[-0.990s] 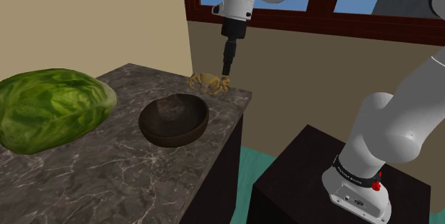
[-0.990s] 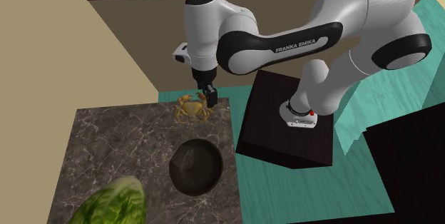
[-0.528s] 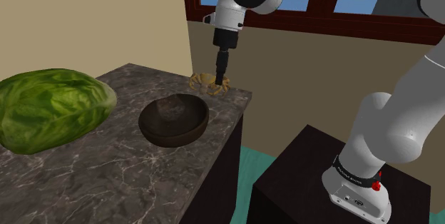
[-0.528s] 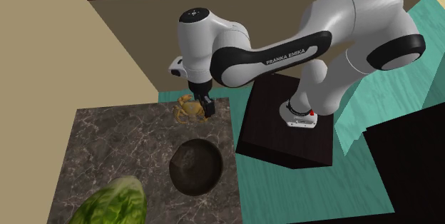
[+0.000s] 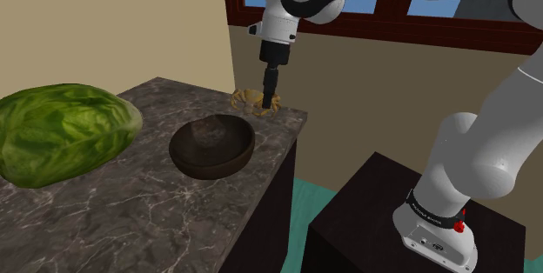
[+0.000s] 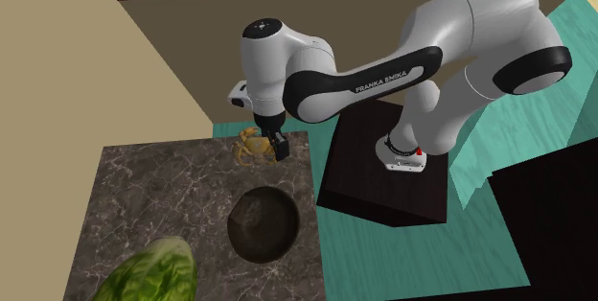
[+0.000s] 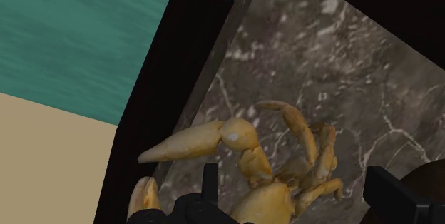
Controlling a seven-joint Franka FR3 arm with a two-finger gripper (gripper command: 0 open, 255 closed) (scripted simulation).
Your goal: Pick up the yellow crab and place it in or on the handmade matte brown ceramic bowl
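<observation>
The yellow crab point(image 5: 251, 99) lies on the far corner of the marble counter point(image 5: 139, 215), close to the edge. My black gripper point(image 5: 271, 96) points straight down over it, low and open. In the wrist view the crab point(image 7: 265, 187) sits between my two fingers point(image 7: 210, 181), which stand apart without clasping it. The dark brown bowl point(image 5: 211, 146) rests upright and empty on the counter, a short way in from the crab. From the second exterior view the gripper point(image 6: 277, 147) covers part of the crab point(image 6: 249, 146), with the bowl point(image 6: 264, 224) below it.
A large green lettuce point(image 5: 59, 132) takes up the counter's end in the shoulder view's left. The counter edge drops to a teal floor point(image 6: 479, 165) right beside the crab. A beige wall and a red-framed window point(image 5: 383, 15) stand behind. My dark stand point(image 6: 379, 170) is beside the counter.
The gripper has moved sideways from the crab's edge to over its body and has come down lower. Crab, bowl and lettuce have not moved.
</observation>
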